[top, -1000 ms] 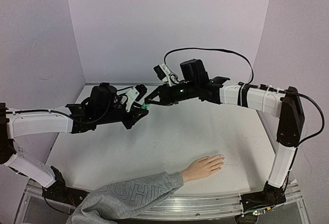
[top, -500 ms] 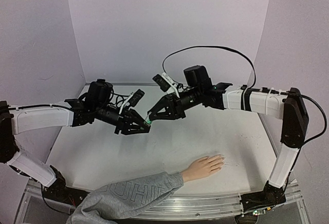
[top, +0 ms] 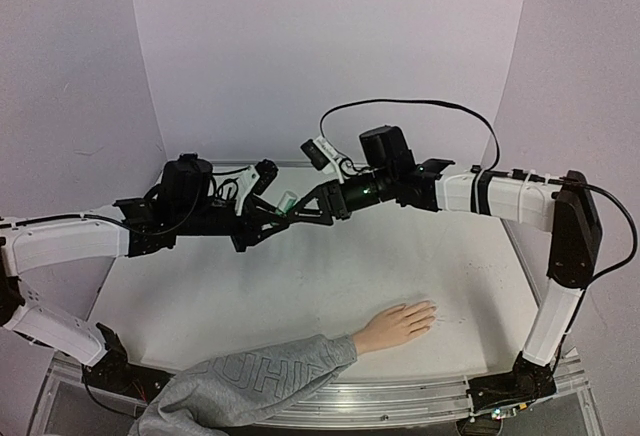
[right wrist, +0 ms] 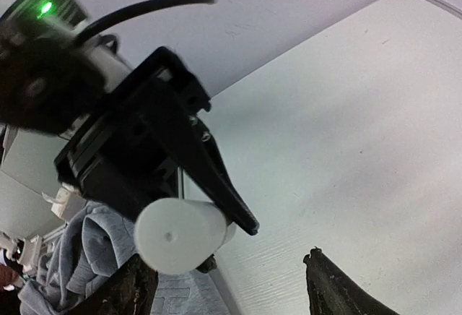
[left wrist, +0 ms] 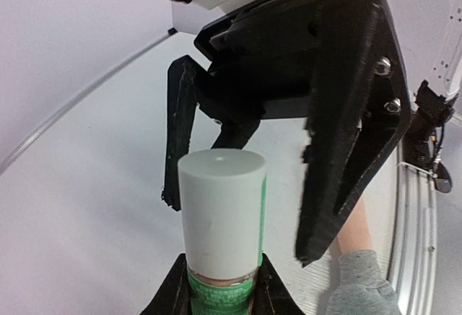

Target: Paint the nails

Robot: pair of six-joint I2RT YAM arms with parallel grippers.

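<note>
"Left wrist view: could any writing be read?"

"No. A green label [left wrist: 211, 297] wrapped the small bottle with a pale cylindrical cap [left wrist: 220, 214], but its print was too blurred to make out. Raised letters on the grey sweatshirt sleeve [top: 250, 376] were no clearer from above."

"And the grippers?"

"The left gripper [left wrist: 220, 291] was pinched tight on the bottle's body, holding it in the air over the white table [top: 330, 276]. The right gripper [top: 298, 212] stood with its black fingers [left wrist: 346, 113] spread wide on either side of the cap. In the right wrist view the cap lay close to one fingertip; whether they touched could not be told."

"Where were the nails?"

"The nails [top: 431, 308], tiny and pale, tipped a flesh-coloured mannequin hand [top: 398, 324] lying flat near the table's front edge, well apart from both grippers. Both arms met above the table's middle, and a black cable [top: 400, 103] looped over the right arm."
</note>
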